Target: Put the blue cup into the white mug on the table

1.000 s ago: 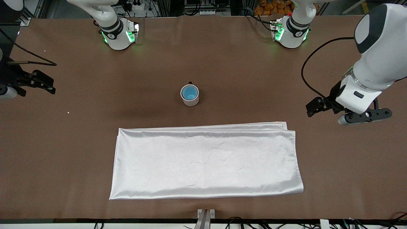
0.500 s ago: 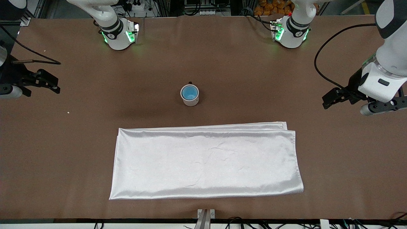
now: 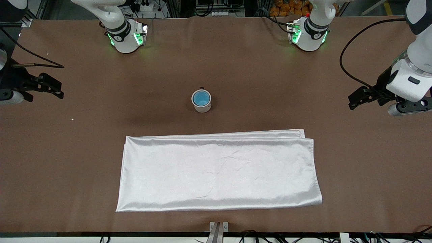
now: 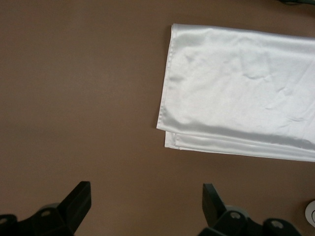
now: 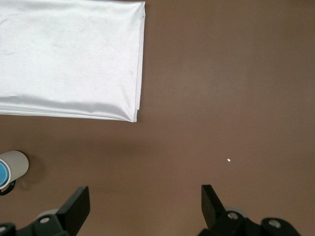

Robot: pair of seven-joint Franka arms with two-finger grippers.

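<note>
My left fingers (image 3: pixel 358 98) have drawn further out toward the left arm's end of the tabletop (image 3: pixel 67 141) since a moment ago, higher in the front view and closer to its edge, while my right fingers (image 3: pixel 50 88) have held their place over the right arm's end; the cup, the mug and the cloth have not shifted. The blue cup (image 3: pixel 201 98) sits inside the white mug (image 3: pixel 201 101), its bright blue inside showing within the mug's white rim, and the mug's small black handle points toward the bases. The mug stands upright on the bare brown tabletop midway between the arms, farther from the front camera than the shiny white cloth (image 3: pixel 219 170) and apart from it. Both pairs of my fingers are well apart from the mug, one on each end, and each pair is spread wide over bare tabletop, holding nothing, as both wrist views show (image 4: pixel 142 209) (image 5: pixel 142 209)
</note>
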